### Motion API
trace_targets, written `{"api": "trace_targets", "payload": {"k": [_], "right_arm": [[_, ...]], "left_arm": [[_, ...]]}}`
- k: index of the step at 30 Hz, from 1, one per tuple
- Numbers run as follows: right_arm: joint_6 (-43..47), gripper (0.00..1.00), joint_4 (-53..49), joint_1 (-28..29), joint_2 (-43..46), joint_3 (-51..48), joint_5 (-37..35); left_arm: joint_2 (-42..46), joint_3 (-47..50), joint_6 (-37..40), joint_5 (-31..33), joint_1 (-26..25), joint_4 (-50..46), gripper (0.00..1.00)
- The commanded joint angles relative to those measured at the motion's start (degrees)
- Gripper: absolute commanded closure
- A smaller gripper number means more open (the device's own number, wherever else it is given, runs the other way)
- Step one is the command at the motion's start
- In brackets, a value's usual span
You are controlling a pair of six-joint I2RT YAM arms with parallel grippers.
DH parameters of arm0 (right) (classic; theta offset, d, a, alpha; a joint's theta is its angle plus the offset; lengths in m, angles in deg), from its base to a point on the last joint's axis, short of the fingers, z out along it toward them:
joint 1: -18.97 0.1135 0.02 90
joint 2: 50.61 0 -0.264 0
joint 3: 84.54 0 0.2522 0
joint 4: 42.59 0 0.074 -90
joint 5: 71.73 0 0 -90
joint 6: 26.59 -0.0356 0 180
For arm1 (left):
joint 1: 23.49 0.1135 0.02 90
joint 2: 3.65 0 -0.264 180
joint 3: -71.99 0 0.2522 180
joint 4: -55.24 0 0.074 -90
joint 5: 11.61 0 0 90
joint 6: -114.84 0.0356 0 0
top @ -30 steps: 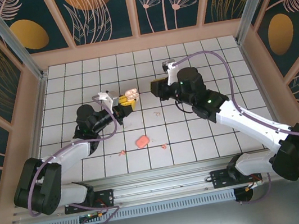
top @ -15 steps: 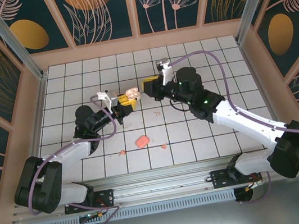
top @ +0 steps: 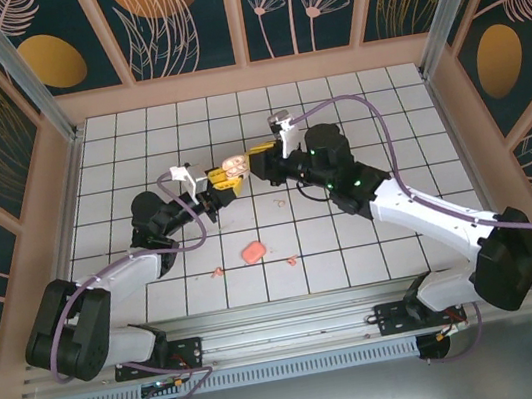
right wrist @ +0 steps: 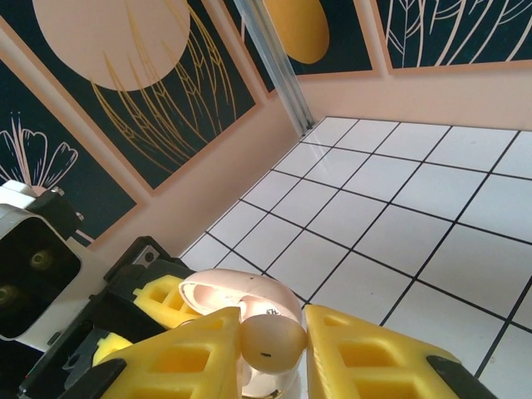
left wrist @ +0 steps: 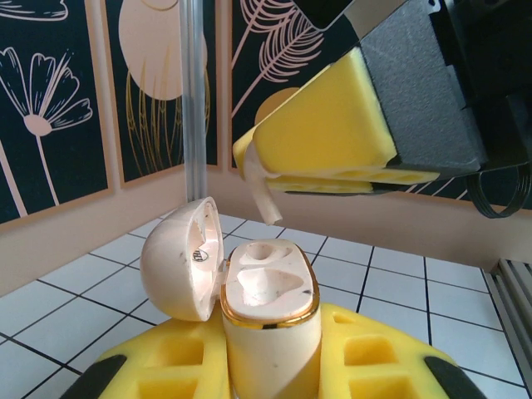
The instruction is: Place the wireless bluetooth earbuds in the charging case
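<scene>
My left gripper (top: 222,179) (left wrist: 270,362) is shut on the charging case (top: 233,167) (left wrist: 268,291), a cream case with a gold rim. It stands upright between the yellow pads. Its lid (left wrist: 183,258) hangs open to the left, and both sockets are empty. My right gripper (top: 257,152) (right wrist: 274,345) is shut on one pale earbud (right wrist: 272,339). It hovers just above and beside the open case (right wrist: 241,295). In the left wrist view the earbud's stem (left wrist: 259,193) pokes down out of the right gripper's yellow pads (left wrist: 324,125), a little above the far socket.
A closed pink case (top: 252,252) lies on the white tiled table (top: 374,112) near the front. Tiny pink earbuds lie loose at the front left (top: 218,270), front centre (top: 292,259) and mid-table (top: 277,201). Peach walls enclose the table.
My right gripper has swung left with the earbud until it is over the open case. The left gripper with the case has risen slightly.
</scene>
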Motion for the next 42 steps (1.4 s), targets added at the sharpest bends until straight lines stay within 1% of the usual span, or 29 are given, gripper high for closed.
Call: {"api": "trace_targets", "payload": {"k": [1,14,19,27,42], "right_arm": [[0.76,0.76,3.81,0.81,-0.75,-0.23,1.05],[1.04,0.76,3.14,1.34,-1.34,0.00,1.49],[1.75,0.76,1.33,1.43,-1.77,0.38,1.53],[2.29,0.76,-0.62,1.56,-2.02,0.97,3.47],[3.31,0.76,-3.20,1.71,-1.32,0.99,4.17]], "left_arm": [[1.62,0.45,1.20,-0.17,-0.31,2.94,0.84],[2.14,0.11,1.06,0.36,-0.31,2.57,0.84],[2.33,-0.08,0.97,0.39,-0.30,2.57,0.84],[2.72,-0.14,0.83,0.89,-0.30,2.74,0.84],[3.77,-0.17,1.06,1.32,-0.28,2.39,0.84]]}}
